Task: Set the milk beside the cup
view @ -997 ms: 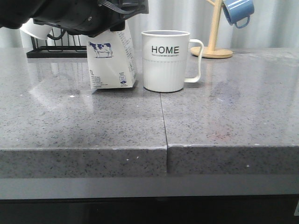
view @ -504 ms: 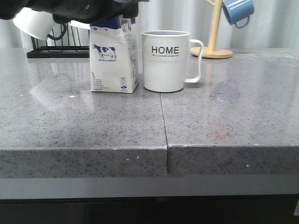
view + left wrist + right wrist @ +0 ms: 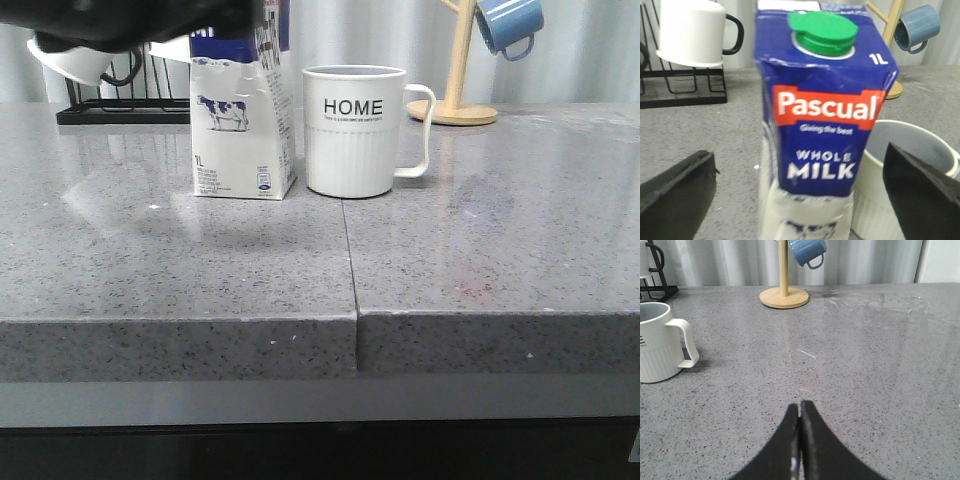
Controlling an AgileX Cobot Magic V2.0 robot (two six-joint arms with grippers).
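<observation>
The milk (image 3: 240,130) stands upright on the grey counter, just left of the cup (image 3: 352,130), with a small gap between them. The cup is a white "HOME" mug with its handle to the right. In the left wrist view my left gripper (image 3: 799,165) is open. Its fingers (image 3: 677,187) stand wide on either side of the milk (image 3: 822,115), clear of it, with the cup (image 3: 905,150) behind. My left arm (image 3: 130,20) shows dark at the front view's top left. My right gripper (image 3: 800,407) is shut and empty over bare counter, right of the cup (image 3: 657,347).
A black wire rack (image 3: 120,100) with white black-handled mugs (image 3: 690,32) stands behind the milk at the back left. A wooden mug tree (image 3: 460,60) with a blue mug (image 3: 510,22) stands at the back right. A seam (image 3: 350,250) runs down the counter to its front edge.
The left arm has moved left at the top of the front view. The milk was tilted under it a second ago and now stands upright, free of the fingers.
</observation>
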